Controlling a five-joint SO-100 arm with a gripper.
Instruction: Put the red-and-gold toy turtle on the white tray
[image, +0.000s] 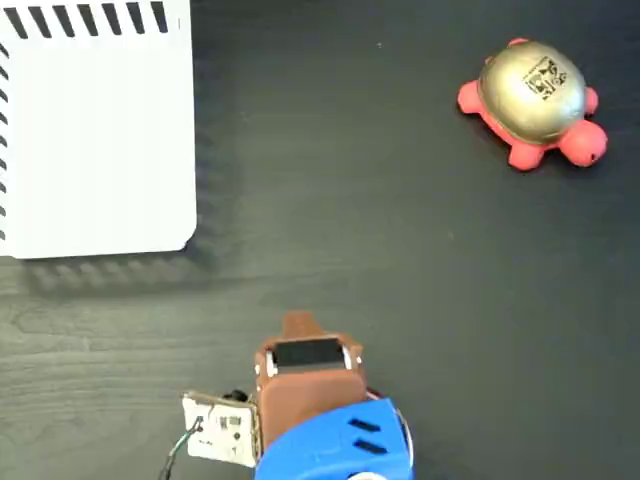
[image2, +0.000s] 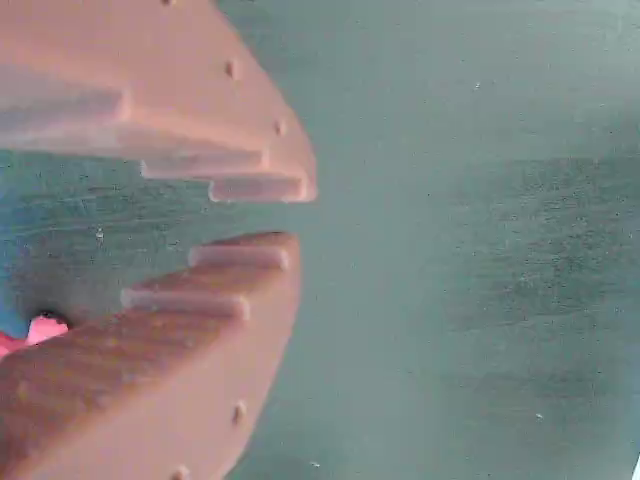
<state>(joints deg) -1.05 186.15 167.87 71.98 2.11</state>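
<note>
The red-and-gold toy turtle (image: 530, 95) sits upright on the dark table at the upper right of the fixed view, its head toward the lower right. At the upper left lies the white tray (image: 100, 140), bare, with black stripes along its edges. My brown gripper (image: 298, 325) is at the bottom centre, far from both. In the wrist view the gripper (image2: 290, 217) has its toothed fingers (image2: 200, 130) almost together, with nothing between them. A small pink patch (image2: 40, 330) shows behind the lower finger; I cannot tell what it is.
The dark wood-grain table (image: 350, 220) stretches between the tray and the turtle. The arm's blue body (image: 335, 445) and a small circuit board with wires (image: 220, 430) sit at the bottom edge.
</note>
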